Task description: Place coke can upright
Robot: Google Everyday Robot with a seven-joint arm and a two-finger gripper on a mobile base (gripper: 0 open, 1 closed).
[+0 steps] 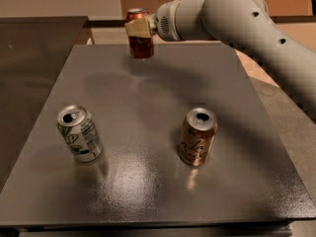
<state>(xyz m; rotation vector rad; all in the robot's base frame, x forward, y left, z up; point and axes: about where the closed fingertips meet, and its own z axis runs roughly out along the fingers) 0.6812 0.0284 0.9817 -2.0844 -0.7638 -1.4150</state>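
So the gripper (pixel 139 28) is clamped on the coke can (pixel 141 47), which is held upright at top middle, above the table's (pixel 148 98) far edge.

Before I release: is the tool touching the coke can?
Touching. The camera view shows the tool, above the far edge of the table, clamped across the coke can, no gap visible.

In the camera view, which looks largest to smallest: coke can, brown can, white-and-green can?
1. white-and-green can and brown can: alike, unranked.
2. coke can, gripped by the tool above the far edge of the table: looks smallest, but it is farthest from the camera, so unsure.
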